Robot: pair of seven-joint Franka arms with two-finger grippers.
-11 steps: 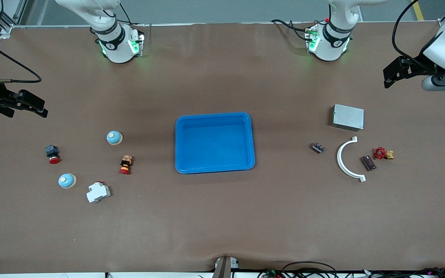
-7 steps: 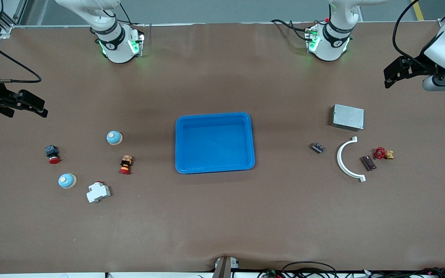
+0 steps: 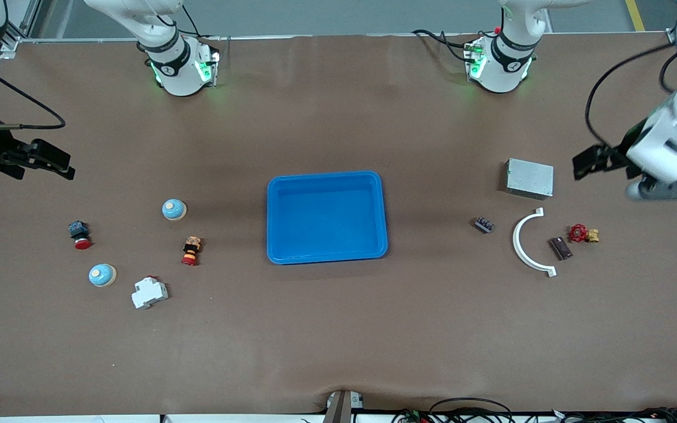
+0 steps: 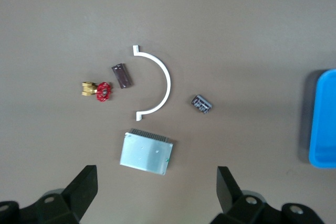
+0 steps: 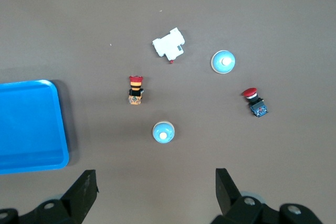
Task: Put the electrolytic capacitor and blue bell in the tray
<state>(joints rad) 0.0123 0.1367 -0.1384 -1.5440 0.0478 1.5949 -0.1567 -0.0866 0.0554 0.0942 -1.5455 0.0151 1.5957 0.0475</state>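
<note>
The bright blue tray (image 3: 327, 220) lies in the middle of the table and holds nothing. Two blue bells (image 3: 174, 210) (image 3: 102, 275) stand toward the right arm's end. They also show in the right wrist view (image 5: 164, 132) (image 5: 223, 62). The small dark electrolytic capacitor (image 3: 483, 225) lies toward the left arm's end and shows in the left wrist view (image 4: 201, 104). My left gripper (image 3: 580, 164) is open and empty high above the table. My right gripper (image 3: 67, 166) is open and empty, up over the table's end.
Near the capacitor lie a white arc-shaped bracket (image 3: 529, 247), a brown block (image 3: 560, 248) and a red-handled valve (image 3: 582, 234). Near the bells are a white breaker (image 3: 149, 292), an orange-and-red button (image 3: 191, 251) and a red push button (image 3: 80, 234).
My left arm has swung down and in, its gripper still high above the table. The right arm has barely moved. Nothing on the table has moved.
</note>
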